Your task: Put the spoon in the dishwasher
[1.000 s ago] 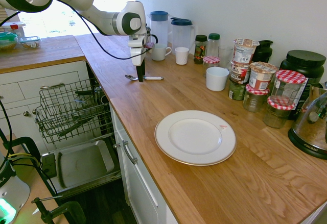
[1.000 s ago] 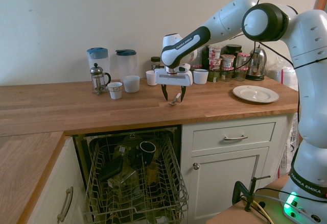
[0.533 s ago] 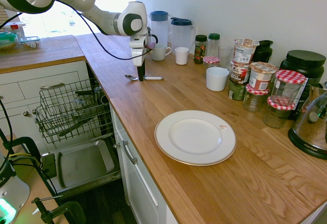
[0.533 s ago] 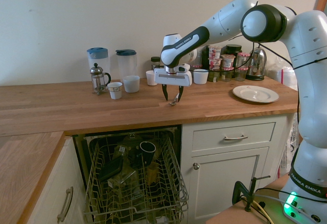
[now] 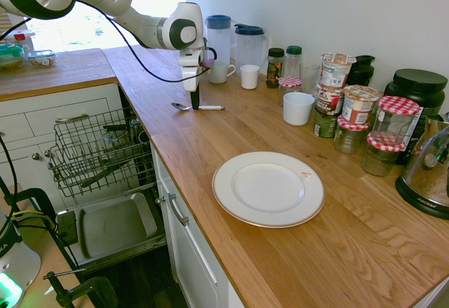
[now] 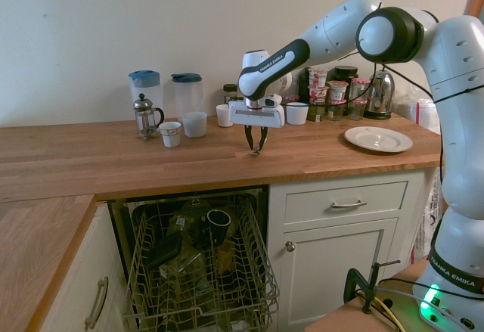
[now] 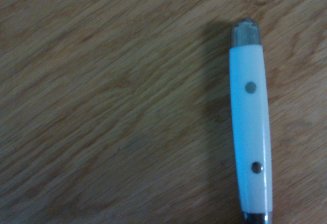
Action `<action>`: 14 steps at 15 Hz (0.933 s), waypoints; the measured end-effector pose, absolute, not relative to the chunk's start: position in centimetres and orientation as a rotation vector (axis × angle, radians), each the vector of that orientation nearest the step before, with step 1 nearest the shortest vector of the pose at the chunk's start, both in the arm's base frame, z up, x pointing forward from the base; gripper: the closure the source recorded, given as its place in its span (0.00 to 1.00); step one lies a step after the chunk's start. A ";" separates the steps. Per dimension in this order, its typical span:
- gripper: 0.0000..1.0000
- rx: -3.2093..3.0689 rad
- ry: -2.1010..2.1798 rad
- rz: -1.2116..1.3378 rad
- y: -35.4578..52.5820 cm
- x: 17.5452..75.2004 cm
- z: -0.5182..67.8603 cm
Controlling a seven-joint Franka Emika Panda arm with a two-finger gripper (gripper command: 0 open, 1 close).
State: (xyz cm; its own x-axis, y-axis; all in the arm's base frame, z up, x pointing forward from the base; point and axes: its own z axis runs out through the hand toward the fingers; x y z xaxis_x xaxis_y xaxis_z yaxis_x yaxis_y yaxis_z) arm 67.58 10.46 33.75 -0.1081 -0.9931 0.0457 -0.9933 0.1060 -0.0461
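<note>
Wooden kitchen surface (image 5: 210, 139): in the first exterior view the spoon (image 5: 198, 106) lies flat, bowl toward the dishwasher (image 5: 98, 155) side, handle toward the jars. The end effector (image 5: 194, 102) stands over its middle; its jaws are about half open and closing.

From the second exterior view, the end effector (image 6: 255, 149) straddles the spoon with jaws narrowed, contact unclear.

Wrist view: a pale riveted handle lies on the wood. It looks light, stiff and slippery; mid-handle seems the best hold.
</note>
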 end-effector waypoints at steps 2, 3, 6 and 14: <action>1.00 2.095 -2.337 0.098 10.5 67.6 33.8; 1.00 2.096 -2.337 0.099 10.5 67.6 33.8; 1.00 2.105 -2.347 0.117 10.6 67.5 35.3; 1.00 2.244 -2.261 0.295 14.0 63.0 43.6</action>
State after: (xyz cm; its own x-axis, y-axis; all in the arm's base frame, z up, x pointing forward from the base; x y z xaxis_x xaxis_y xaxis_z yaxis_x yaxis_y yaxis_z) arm 62.98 14.04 43.59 -0.0152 -0.9960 0.0886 -0.9854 -0.0001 -0.1705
